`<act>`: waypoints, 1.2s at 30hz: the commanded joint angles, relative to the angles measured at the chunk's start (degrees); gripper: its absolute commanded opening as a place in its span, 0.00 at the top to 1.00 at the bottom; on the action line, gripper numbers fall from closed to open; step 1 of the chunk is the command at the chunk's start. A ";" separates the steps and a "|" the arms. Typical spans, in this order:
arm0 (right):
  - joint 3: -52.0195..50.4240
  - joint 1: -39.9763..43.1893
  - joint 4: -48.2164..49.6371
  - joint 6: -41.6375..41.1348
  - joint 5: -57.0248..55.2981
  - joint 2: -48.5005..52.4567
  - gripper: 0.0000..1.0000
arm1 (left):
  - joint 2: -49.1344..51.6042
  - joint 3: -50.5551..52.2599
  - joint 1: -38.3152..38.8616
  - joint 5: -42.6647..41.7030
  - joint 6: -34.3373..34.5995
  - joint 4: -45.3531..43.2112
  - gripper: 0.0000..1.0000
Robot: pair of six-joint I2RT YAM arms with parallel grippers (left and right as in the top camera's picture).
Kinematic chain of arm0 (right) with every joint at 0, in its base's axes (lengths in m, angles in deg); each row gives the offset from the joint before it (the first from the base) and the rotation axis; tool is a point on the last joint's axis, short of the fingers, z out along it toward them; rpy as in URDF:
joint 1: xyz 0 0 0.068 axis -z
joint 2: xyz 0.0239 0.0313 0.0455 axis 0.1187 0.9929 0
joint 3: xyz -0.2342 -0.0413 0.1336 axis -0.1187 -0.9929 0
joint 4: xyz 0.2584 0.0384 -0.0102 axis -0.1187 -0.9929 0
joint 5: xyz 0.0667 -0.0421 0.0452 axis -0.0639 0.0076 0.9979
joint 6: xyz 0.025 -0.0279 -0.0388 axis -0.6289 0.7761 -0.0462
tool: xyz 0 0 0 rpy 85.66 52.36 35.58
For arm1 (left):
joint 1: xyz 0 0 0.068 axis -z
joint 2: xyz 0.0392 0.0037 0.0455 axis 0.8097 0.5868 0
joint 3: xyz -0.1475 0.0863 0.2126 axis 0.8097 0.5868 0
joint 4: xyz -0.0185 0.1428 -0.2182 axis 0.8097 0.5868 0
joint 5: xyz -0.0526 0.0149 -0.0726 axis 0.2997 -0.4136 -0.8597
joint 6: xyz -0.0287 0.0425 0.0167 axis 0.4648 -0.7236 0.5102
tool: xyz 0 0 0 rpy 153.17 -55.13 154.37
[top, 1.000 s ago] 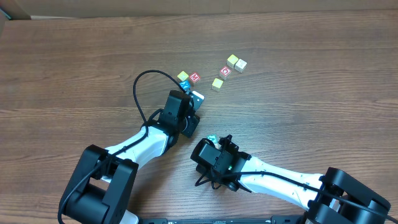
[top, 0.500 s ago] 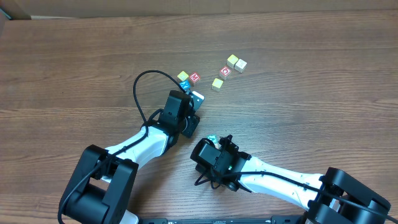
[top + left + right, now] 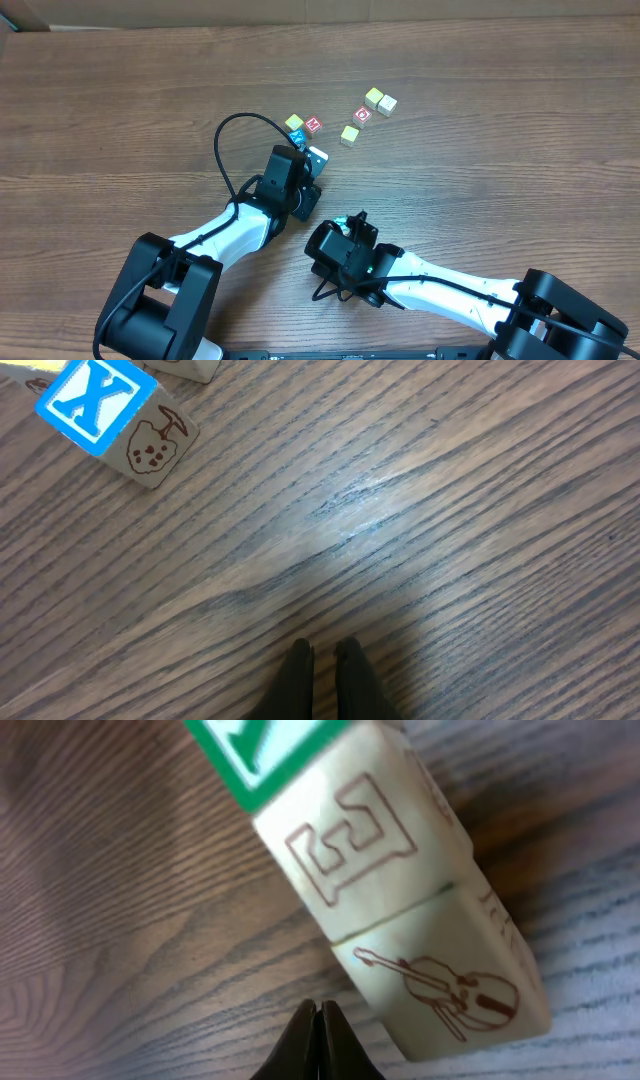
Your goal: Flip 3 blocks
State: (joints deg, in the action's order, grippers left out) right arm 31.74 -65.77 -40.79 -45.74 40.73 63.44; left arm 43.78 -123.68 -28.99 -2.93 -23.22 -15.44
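Observation:
Two blocks are stacked one on the other in the right wrist view. One has a green-and-white face and an outlined E [image 3: 350,845]; the other is pale cream with a violin drawing [image 3: 440,985]. My right gripper [image 3: 318,1012] is shut and empty, its tips on the table just left of the violin block. From overhead only a teal sliver of these blocks [image 3: 338,222] shows past the right wrist. The pale piece beside my left wrist is part of the gripper. My left gripper [image 3: 322,652] is shut on nothing, over bare wood.
A blue X cube [image 3: 100,405] lies up-left of the left fingers, with a yellow-topped cube [image 3: 295,122] and a red M cube [image 3: 313,124] behind it. Farther right are a red O cube [image 3: 362,114], two yellow-topped cubes [image 3: 373,97] and a cream cube [image 3: 388,104].
The right wrist has shifted slightly up and left, covering more of the teal block. The left arm and the other cubes have not moved.

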 commanded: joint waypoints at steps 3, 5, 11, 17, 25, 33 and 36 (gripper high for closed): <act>0.92 -0.17 1.73 7.10 -1.86 0.37 0.96 | 0.76 0.55 -0.09 0.13 1.18 -0.07 0.96; 1.25 -0.17 1.84 8.41 -2.21 0.37 0.96 | 0.76 0.55 -0.09 0.13 1.25 -0.07 0.96; 1.31 -0.17 0.96 9.03 -3.37 0.37 0.96 | 0.76 0.55 -0.09 0.13 1.25 -0.04 0.96; 1.31 -0.17 0.74 9.05 -3.67 0.37 0.96 | 0.76 0.55 -0.09 0.13 1.27 -0.04 0.96; 1.31 -0.17 -0.31 9.20 -4.35 0.37 0.96 | 0.76 0.55 -0.09 0.13 1.27 -0.04 0.96; 1.31 -0.17 -0.98 9.20 -4.76 0.37 0.96 | 0.76 0.55 -0.09 0.13 1.27 -0.04 0.96; 1.31 -0.17 -1.20 9.20 -5.03 0.37 0.96 | 0.76 0.55 -0.09 0.13 1.27 -0.04 0.96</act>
State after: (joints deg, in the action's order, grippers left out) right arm 31.74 -65.80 -41.88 -37.00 37.21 63.44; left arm 43.78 -123.68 -28.99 -2.93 -23.00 -15.44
